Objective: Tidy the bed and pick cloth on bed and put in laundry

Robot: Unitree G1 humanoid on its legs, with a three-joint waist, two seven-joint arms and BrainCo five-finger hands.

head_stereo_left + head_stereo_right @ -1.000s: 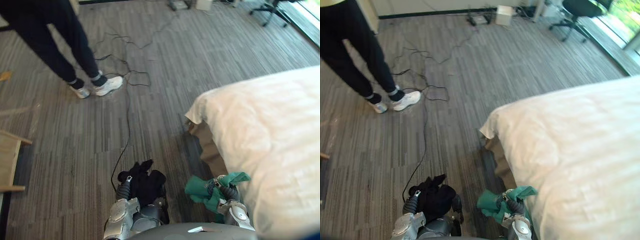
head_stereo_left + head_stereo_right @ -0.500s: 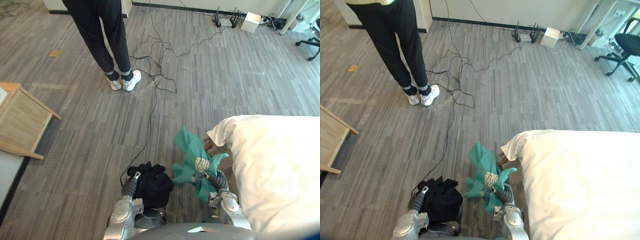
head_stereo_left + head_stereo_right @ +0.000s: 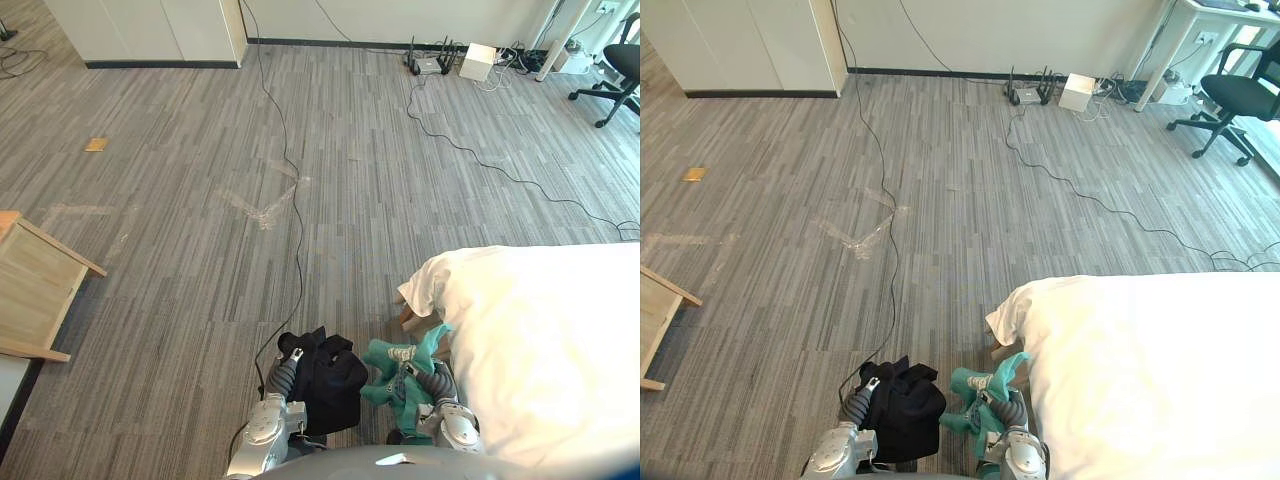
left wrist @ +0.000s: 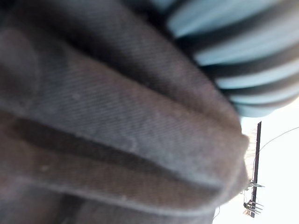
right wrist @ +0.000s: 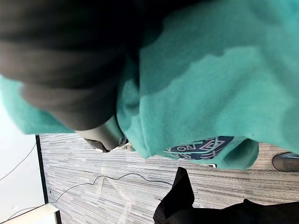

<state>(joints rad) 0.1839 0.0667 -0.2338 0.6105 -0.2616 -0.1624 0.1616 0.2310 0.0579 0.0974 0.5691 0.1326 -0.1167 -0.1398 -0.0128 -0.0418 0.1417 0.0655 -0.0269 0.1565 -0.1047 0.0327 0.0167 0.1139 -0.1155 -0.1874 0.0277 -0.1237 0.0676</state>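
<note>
Your left hand clutches a crumpled black garment and your right hand grips a bunched teal-green cloth, both just beside the white-covered bed. Pickup looks done; you have yet to put them in the laundry.

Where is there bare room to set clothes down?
Grey carpet lies mostly bare between the light wooden frame and the white cabinets; the white bed cover is bare. It is crowded at the bed corner, where the left robot hand grips the black cloth and the right robot hand the teal cloth.
</note>
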